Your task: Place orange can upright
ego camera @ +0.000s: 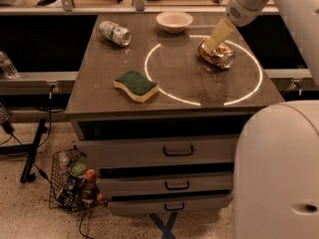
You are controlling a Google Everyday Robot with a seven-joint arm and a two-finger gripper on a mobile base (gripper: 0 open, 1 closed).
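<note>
The orange can (219, 55) lies on its side on the dark table (174, 91), at the right inside a white circle marking. It is orange-gold and dented, with a silver end facing front right. My gripper (215, 38) hangs from the white arm at the upper right, its yellowish fingers (220, 33) pointing down-left, right above the can's back end. It does not touch the can yet.
A green-and-white silver can (114, 33) lies at the back left. A white bowl (174, 21) stands at the back middle. A green-and-yellow sponge (136, 85) lies front left. Drawers (177, 151) sit below the tabletop. A wire basket of bottles (72, 180) stands on the floor. My white body (279, 173) fills the lower right.
</note>
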